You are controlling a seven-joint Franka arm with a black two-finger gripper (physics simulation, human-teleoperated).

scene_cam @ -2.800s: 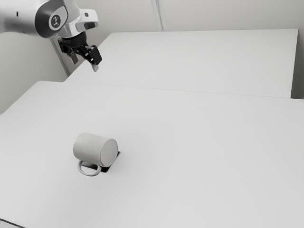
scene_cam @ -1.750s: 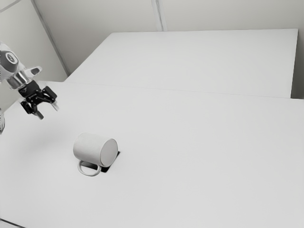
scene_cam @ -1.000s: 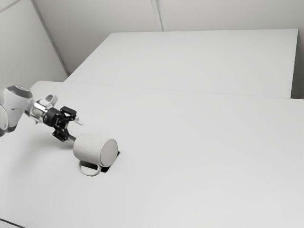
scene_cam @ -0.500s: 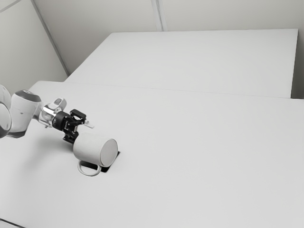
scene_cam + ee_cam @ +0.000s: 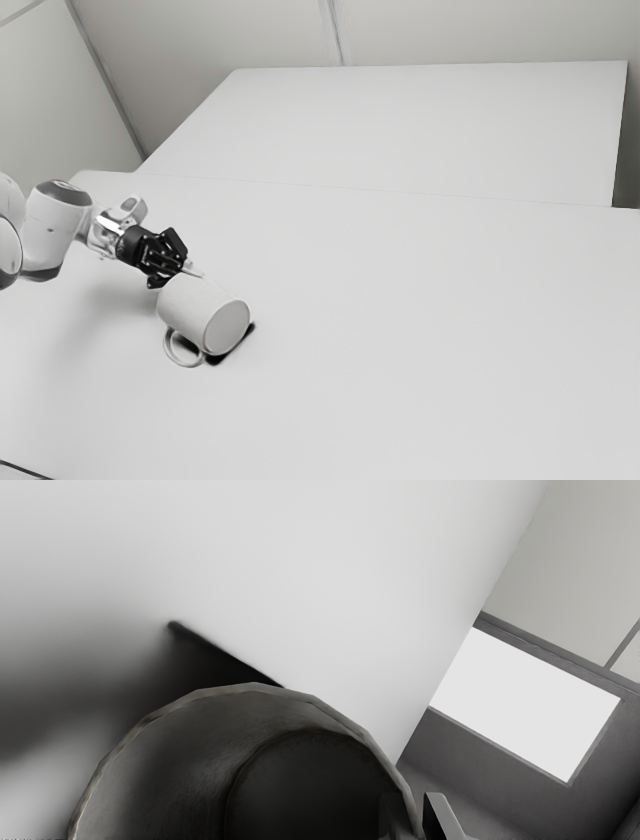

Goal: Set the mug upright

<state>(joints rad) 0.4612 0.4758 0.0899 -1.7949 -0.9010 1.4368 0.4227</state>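
The light grey mug [image 5: 190,305] lies on its side on the white table, its base facing the exterior view's right and its handle low, toward the near edge. My gripper [image 5: 187,272] is at the mug's mouth end, pinching the upper part of its wall. Looking into the open mug [image 5: 180,765] in the wrist view, I see one finger inside the rim and the other outside, with the wall held between them at the gripper [image 5: 416,812]. The far side of the mug's base faces away from my hand.
The white tabletop [image 5: 400,320] stretches around the mug, with another white surface [image 5: 420,130] behind it. A dark shadow lies beneath the mug. Past the table edge, the wrist view has a wall with a bright panel [image 5: 525,705].
From the exterior view's upper left, the hand has come down to the mug's mouth. Its fingers have closed on the wall since half a second ago, and the mug has turned and tilted slightly.
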